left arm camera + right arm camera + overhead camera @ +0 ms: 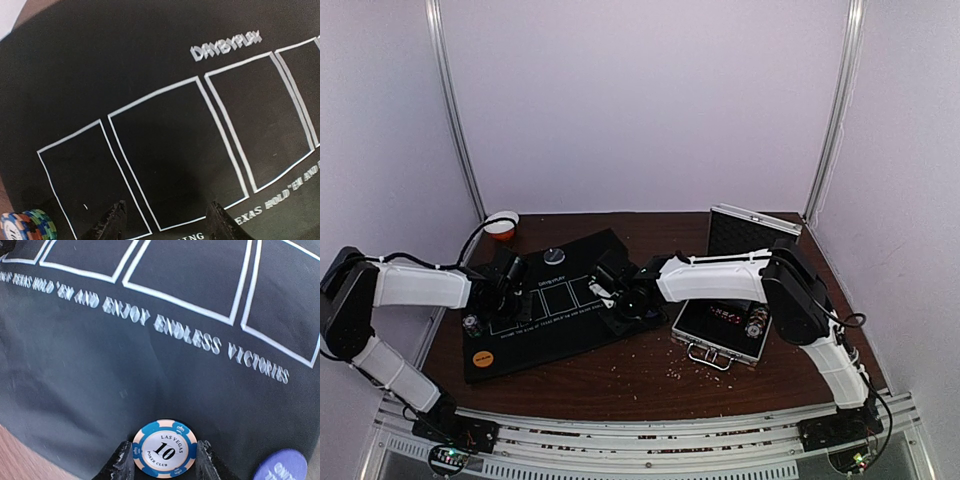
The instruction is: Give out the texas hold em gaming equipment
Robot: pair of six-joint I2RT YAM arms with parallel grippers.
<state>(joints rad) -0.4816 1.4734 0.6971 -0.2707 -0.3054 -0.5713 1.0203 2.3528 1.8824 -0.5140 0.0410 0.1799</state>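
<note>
Dark counter (650, 375) | chip stack (27, 225) at left edge — much remains | we read left gripper (167, 212) apart, right gripper (163, 455) clamping blue chip (164, 447)

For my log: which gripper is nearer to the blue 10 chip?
Right. The right gripper grips the blue 10 chip; the left gripper hovers over printed boxes across the mat.

Top external camera: above and behind the arm bases (455, 432), looking down, far enough to show the whole black mat (545, 300). Left wrist camera: close over the mat's card boxes (175, 165). Right wrist camera: closer, over the mat's near margin. Both wrist views share the mat's slogan line (185, 332).
</note>
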